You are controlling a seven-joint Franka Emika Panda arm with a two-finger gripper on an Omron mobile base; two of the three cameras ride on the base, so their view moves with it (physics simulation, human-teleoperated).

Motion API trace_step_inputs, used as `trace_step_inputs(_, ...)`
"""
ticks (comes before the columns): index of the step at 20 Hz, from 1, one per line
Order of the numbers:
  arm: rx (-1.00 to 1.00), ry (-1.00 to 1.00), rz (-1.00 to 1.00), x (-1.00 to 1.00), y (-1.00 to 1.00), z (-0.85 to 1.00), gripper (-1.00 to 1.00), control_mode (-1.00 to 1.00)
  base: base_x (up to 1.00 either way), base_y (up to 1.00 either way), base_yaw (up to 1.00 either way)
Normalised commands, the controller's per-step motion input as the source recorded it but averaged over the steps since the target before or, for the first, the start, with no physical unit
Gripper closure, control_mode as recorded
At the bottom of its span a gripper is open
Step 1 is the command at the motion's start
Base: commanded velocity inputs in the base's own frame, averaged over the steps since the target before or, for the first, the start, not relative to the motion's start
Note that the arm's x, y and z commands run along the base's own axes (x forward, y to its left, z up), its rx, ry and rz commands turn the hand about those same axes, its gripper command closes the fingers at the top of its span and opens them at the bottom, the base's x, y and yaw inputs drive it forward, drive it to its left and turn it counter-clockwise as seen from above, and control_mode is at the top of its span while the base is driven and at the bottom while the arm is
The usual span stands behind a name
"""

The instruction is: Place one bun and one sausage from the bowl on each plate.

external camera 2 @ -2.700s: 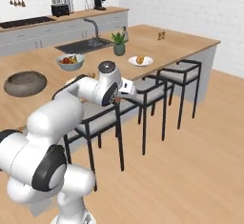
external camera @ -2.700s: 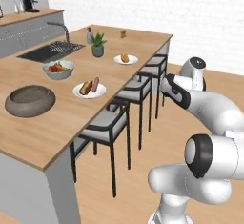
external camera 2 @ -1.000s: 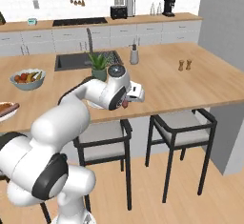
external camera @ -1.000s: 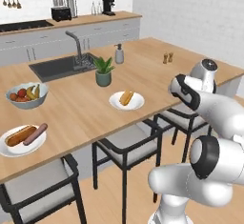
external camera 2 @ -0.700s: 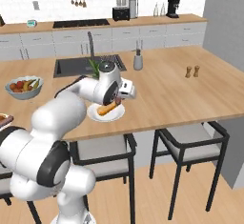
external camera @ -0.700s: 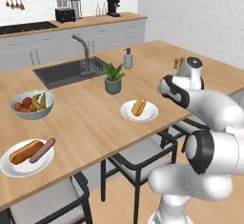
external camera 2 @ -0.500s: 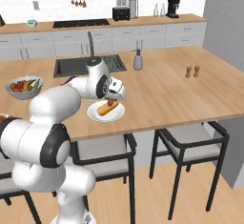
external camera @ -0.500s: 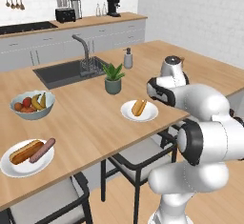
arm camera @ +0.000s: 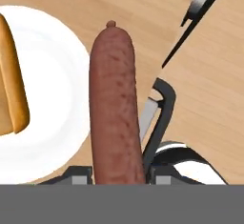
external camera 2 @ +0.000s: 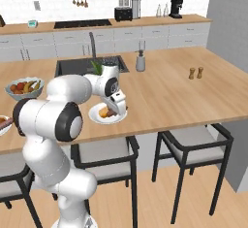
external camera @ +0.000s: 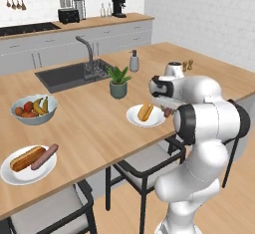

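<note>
Lengthwise, mottled brown sausage [arm camera: 116, 106] over smooth round plate [arm camera: 52, 123].

Matt wood-grain counter [external camera: 99, 123], smooth white plate [arm camera: 52, 99], speckled reddish-brown sausage [arm camera: 116, 104].

A pale fruit bowl [external camera: 33, 109] with fruit is set on the wooden island counter [external camera: 94, 123], well off from the fingers. A potted plant [external camera: 118, 82] and a soap dispenser [external camera: 134, 61] are placed beside the sink [external camera: 74, 74], nearer them. Black-framed stools [external camera 2: 193, 142] are tucked under the counter edge.
</note>
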Motion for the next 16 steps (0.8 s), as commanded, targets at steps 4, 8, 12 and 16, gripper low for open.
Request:
trace_step_inputs(4,0.03,-0.04,-0.04,0.27,0.09,-0.1,1.0,-1.0,0.0,0.0,0.0)
trace_step_inputs(8,0.0,-0.11,0.0,0.59,0.15,-0.19,1.0,-1.0,0.0,0.0,0.0)
trace_step_inputs(12,0.0,-0.02,0.0,0.45,0.18,-0.43,1.0,-1.0,0.0,0.0,0.0)
trace_step_inputs(16,0.0,0.0,-0.02,0.34,0.15,-0.6,1.0,-1.0,0.0,0.0,0.0)
